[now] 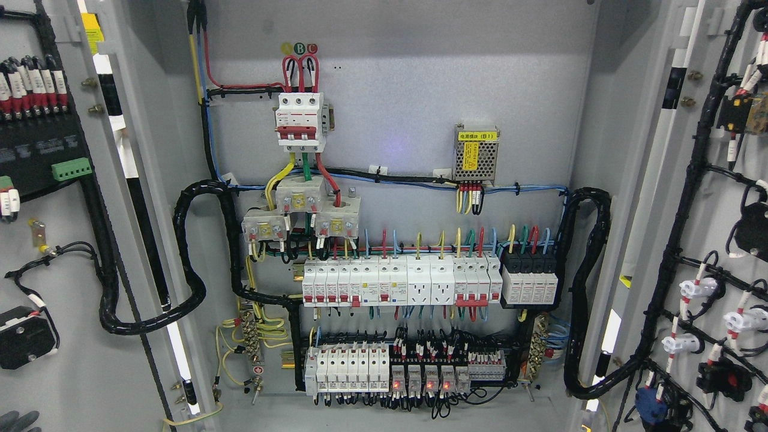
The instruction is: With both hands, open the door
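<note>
Grey cabinet interior point(408, 72) fills my view; left door point(54, 240) and right door point(714, 210) both stand swung wide, so opening looks done. Left hand point(18, 421) barely shows; I can't tell its grip.

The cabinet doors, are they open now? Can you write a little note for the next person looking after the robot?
Left robot hand: only dark fingertips show at the bottom left corner; whether they are open or shut cannot be told. It holds neither door.
Right robot hand: out of view.
Left door is swung wide open at the picture's left, right door wide open at the right, both showing their wired insides.
The cabinet interior with main breaker, breaker rows and power module is fully exposed.
Done: both doors look open.
Left: probably nothing beyond drawing the arms back.
</note>
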